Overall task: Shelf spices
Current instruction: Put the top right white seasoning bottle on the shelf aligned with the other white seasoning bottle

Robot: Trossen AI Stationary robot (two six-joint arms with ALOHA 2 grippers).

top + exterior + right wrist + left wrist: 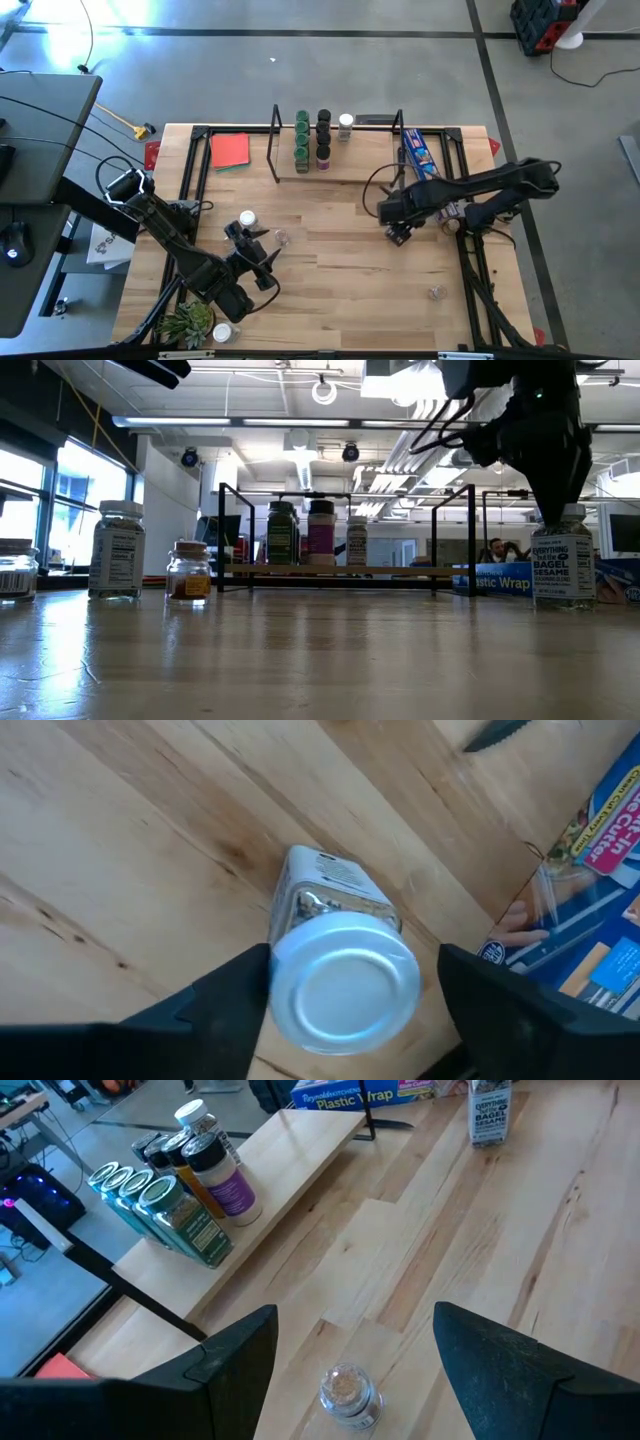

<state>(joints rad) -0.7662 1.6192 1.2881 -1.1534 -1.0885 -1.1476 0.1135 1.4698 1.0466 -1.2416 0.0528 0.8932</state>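
Note:
My right gripper [352,956] is open and points down over an upright "bagel sesame" jar [330,920] with a silvery lid [345,985]. It stands on the table near the blue packet, and one finger is on each side of the lid. In the low view the gripper [558,510] sits at the jar's top [563,560]. My left gripper [355,1315] is open and well above the table's near left. A small clear jar [348,1392] stands between and just ahead of its fingers, untouched. The shelf [335,165] at the far edge carries several jars [312,140]. My right gripper comes from above with its fingers either side of the jar's lid [290,970]. A gap shows at one finger [480,1000]. The other finger [235,995] lies right against the lid's rim, and I cannot tell whether it touches. The jar stands upright on the table.
A white-lidded jar [246,219] stands by the left arm, another [222,332] beside the plant [187,322]. A clear jar [436,293] stands near right. A red square [230,150] lies left of the shelf and the blue packet [420,152] lies to its right. Bare wood spans the middle.

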